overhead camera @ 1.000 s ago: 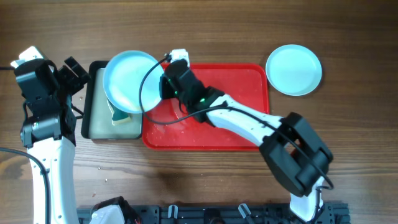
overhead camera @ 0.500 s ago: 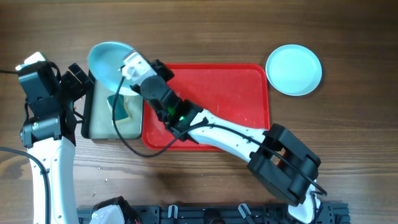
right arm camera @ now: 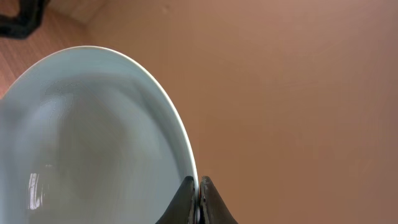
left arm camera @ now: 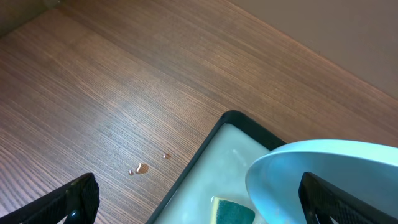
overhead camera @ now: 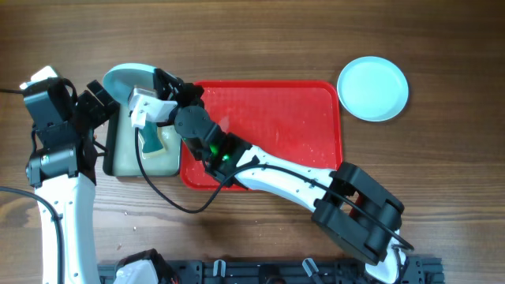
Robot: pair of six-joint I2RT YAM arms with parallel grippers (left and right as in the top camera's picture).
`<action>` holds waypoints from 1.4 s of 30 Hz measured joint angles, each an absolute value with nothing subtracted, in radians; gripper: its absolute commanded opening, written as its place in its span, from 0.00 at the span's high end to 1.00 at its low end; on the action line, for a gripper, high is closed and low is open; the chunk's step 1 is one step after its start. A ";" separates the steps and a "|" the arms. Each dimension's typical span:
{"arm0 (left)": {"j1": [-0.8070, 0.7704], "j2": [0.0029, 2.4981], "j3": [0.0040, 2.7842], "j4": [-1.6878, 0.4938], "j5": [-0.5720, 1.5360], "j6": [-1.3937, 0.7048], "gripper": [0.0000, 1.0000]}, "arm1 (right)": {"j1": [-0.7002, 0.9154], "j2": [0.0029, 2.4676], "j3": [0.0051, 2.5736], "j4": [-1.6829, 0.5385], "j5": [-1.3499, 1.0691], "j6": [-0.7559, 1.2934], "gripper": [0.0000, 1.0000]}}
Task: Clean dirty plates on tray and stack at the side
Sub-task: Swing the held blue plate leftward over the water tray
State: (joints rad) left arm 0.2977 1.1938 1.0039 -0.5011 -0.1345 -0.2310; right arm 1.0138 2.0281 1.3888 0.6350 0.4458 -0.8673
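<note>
Your right gripper (right arm camera: 199, 194) pinches the rim of a pale blue plate (overhead camera: 125, 77), fingers closed tight on it, and holds it steeply tilted over the black-rimmed tray (overhead camera: 118, 162) just left of the red tray (overhead camera: 308, 118). Your left gripper (overhead camera: 100, 100) hangs spread wide and empty at the far left. A second plate (overhead camera: 372, 87) lies on the wooden table (overhead camera: 260, 39), far right. A few drops of liquid dot the wood.
</note>
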 measured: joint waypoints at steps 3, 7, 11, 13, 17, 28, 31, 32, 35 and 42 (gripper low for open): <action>0.298 1.194 1.004 -0.501 -0.134 -0.231 0.00 | 1.014 2.028 1.389 0.660 0.434 -0.918 0.96; 0.298 1.194 1.004 -0.501 -0.134 -0.231 0.00 | 1.014 2.028 1.389 0.687 0.426 -0.992 0.96; 0.298 1.194 1.004 -0.501 -0.134 -0.231 0.00 | 1.014 2.028 1.389 0.690 0.426 -1.064 0.96; 0.298 1.194 1.004 -0.501 -0.134 -0.231 0.00 | 1.014 2.028 1.389 0.690 0.426 -1.079 0.96; 0.298 1.194 1.004 -0.501 -0.134 -0.231 0.00 | 1.014 2.028 1.389 0.690 0.426 -1.090 0.96; 0.298 1.194 1.004 -0.501 -0.134 -0.231 0.00 | 1.014 2.028 1.389 0.689 0.426 -1.095 0.96; 0.298 1.194 1.004 -0.501 -0.134 -0.231 0.00 | 1.014 2.028 1.389 0.689 0.426 -1.095 0.96; 0.298 1.194 1.004 -0.501 -0.134 -0.231 0.00 | 1.014 2.028 1.389 0.688 0.426 -1.095 0.96; 0.298 1.194 1.004 -0.501 -0.134 -0.231 0.00 | 1.014 2.028 1.389 0.688 0.426 -1.095 0.96; 0.298 1.194 1.004 -0.501 -0.134 -0.231 0.00 | 1.014 2.028 1.389 0.657 0.426 -1.093 0.96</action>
